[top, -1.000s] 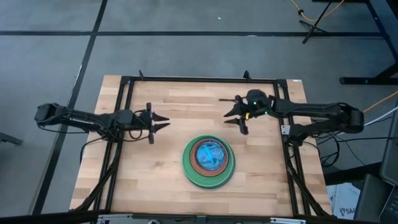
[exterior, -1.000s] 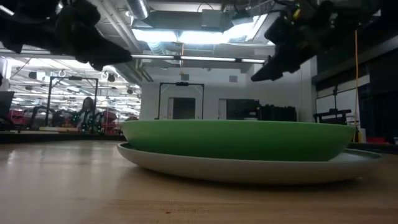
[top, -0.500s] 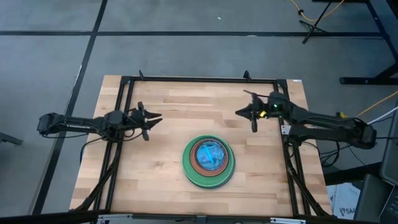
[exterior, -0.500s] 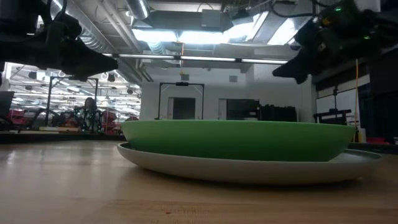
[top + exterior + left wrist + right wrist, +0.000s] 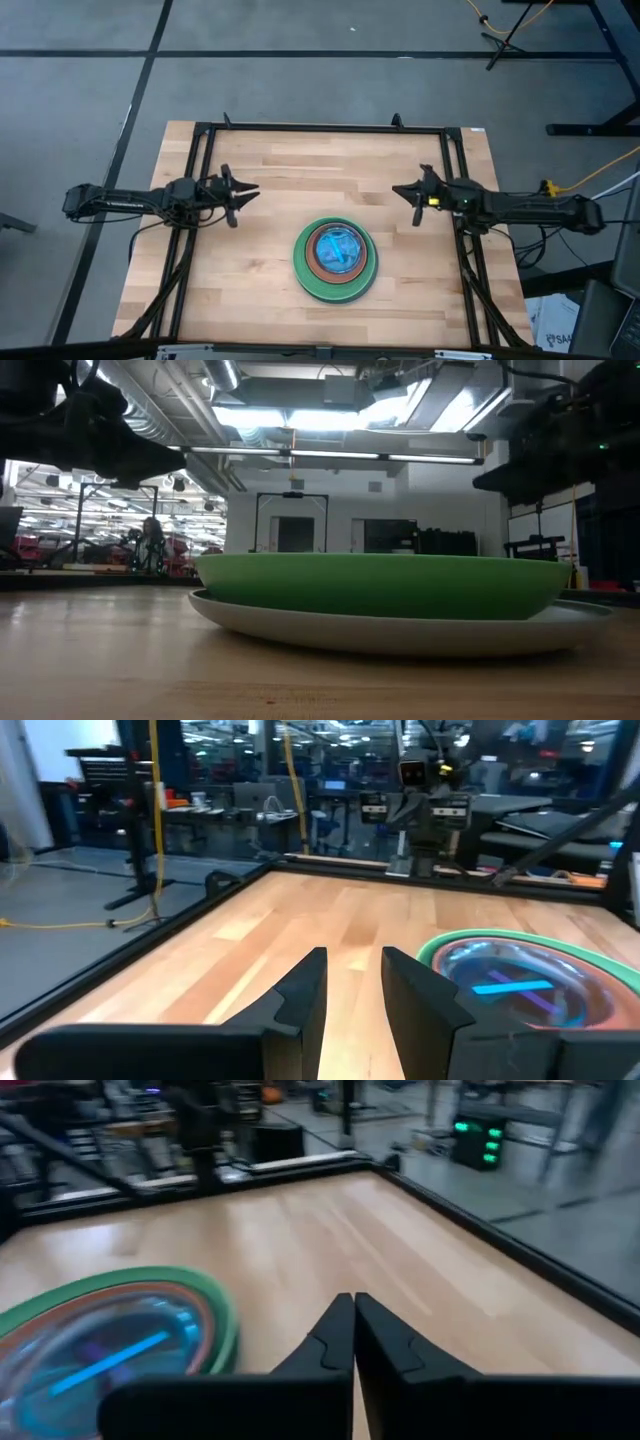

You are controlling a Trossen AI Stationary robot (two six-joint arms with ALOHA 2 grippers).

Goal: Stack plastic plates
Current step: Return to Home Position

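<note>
The plastic plates stand in one stack (image 5: 335, 258) at the table's middle, toward its near edge. A pale grey plate (image 5: 400, 632) lies on the wood at the bottom, with a green one (image 5: 380, 585) on it. Above the green one come a brown ring and a translucent blue plate (image 5: 510, 985) on top. My left gripper (image 5: 255, 190) hovers left of the stack and beyond it, open, with nothing between its fingers (image 5: 353, 960). My right gripper (image 5: 396, 190) hovers right of the stack and beyond it, shut on nothing (image 5: 354, 1302).
A black metal frame (image 5: 320, 128) runs around the wooden table top. Bare wood lies between the two grippers and on both sides of the stack. A person (image 5: 150, 542) shows far back in the room.
My right gripper has drawn back toward the table's right edge and its fingers have come together. My left gripper has drawn back a little toward the left edge. The stack has kept still.
</note>
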